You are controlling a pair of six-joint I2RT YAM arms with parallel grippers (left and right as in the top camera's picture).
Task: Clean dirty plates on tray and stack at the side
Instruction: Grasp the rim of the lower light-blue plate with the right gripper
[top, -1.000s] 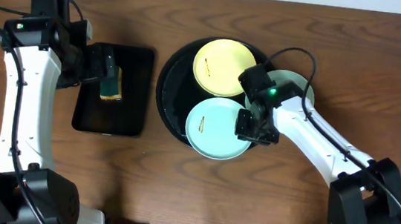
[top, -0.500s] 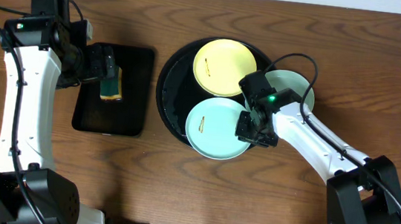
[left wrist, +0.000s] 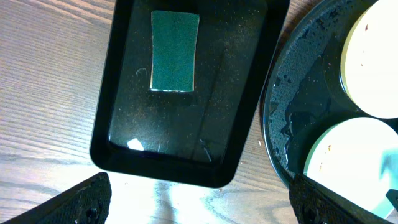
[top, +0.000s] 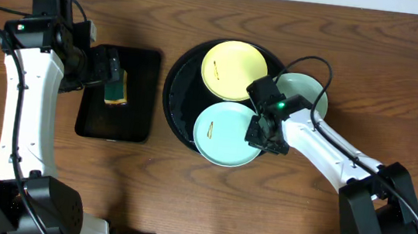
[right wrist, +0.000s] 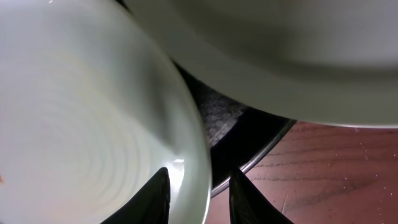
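The round black tray (top: 183,91) holds a pale yellow plate (top: 233,69) with a dark smear and a mint-blue plate (top: 223,134) with a smear at the front. A second mint-blue plate (top: 309,92) rests on the tray's right rim, partly under my right arm. My right gripper (top: 259,132) is at the front plate's right rim. In the right wrist view its jaws (right wrist: 200,199) straddle that plate's rim (right wrist: 81,124), one finger over the plate, one over the tray (right wrist: 217,118), with a gap showing. My left gripper (left wrist: 199,208) is open above the rectangular tray.
A smaller rectangular black tray (top: 135,117) sits left of the round tray, with a green sponge (left wrist: 175,51) lying in it, also in the overhead view (top: 116,92). Brown wooden table (top: 398,90) lies right of the plates.
My right gripper has lowered slightly at the front plate's right rim. The left arm and the plates have not moved.
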